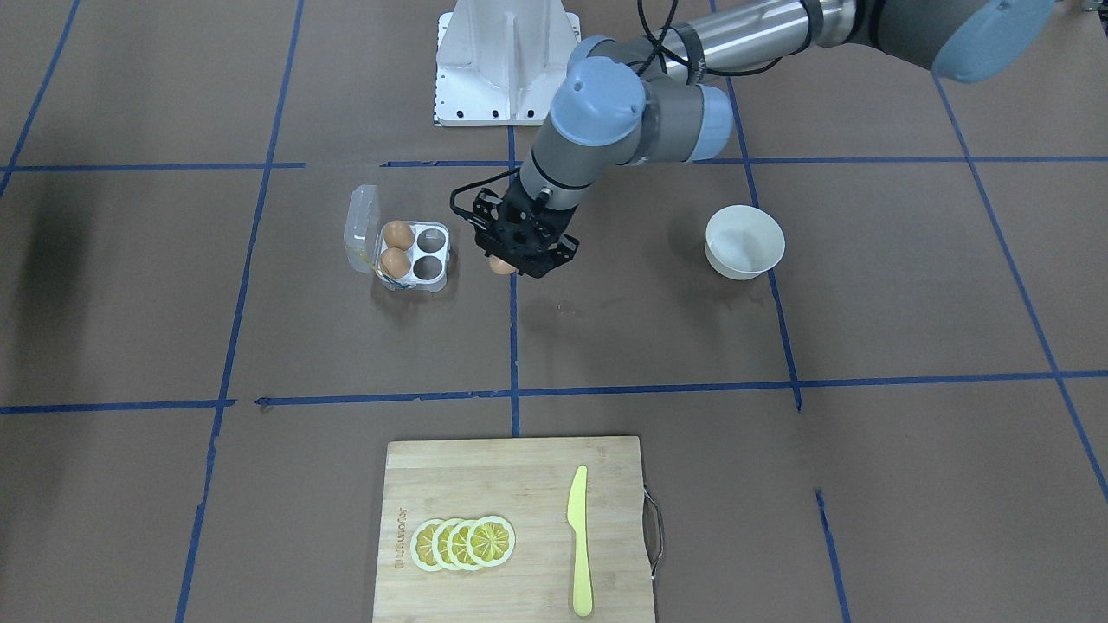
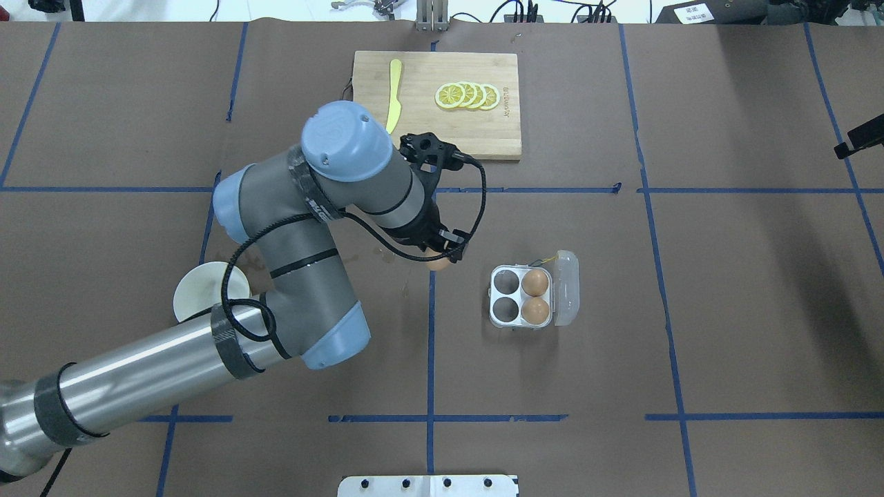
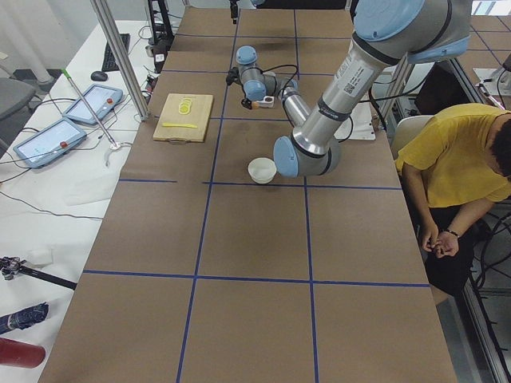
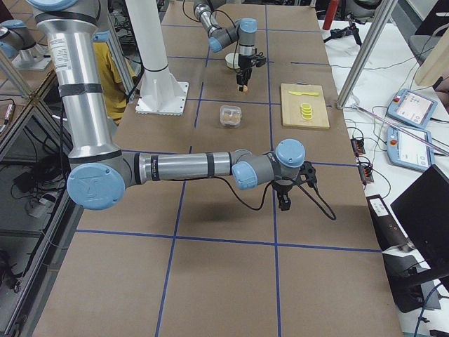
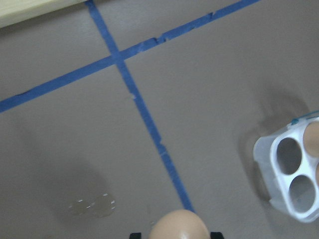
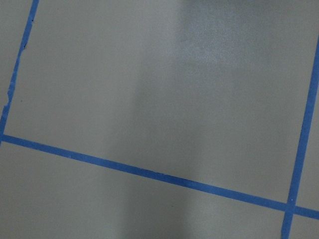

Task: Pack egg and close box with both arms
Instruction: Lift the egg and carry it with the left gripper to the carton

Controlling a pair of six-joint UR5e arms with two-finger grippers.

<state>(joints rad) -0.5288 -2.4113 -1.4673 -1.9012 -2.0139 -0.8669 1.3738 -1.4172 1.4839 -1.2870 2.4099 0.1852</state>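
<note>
Overhead view, left to right: left claw (image 1: 512, 260) clamped on the egg (image 5: 178, 226) above the tabletop (image 2: 621, 345), near but apart from the box (image 2: 494, 298). Box open, two other eggs (image 2: 535, 283) in the cups beside the lid (image 2: 568, 286). Right claw (image 4: 284, 200) well apart, opening not discernible.

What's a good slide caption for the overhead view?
Left end effector holds an egg beside the open, half-full box.

Brown table (image 1: 909, 285) gridded with blue tape (image 1: 658, 388), white workbench (image 3: 72, 231) alongside.
</note>
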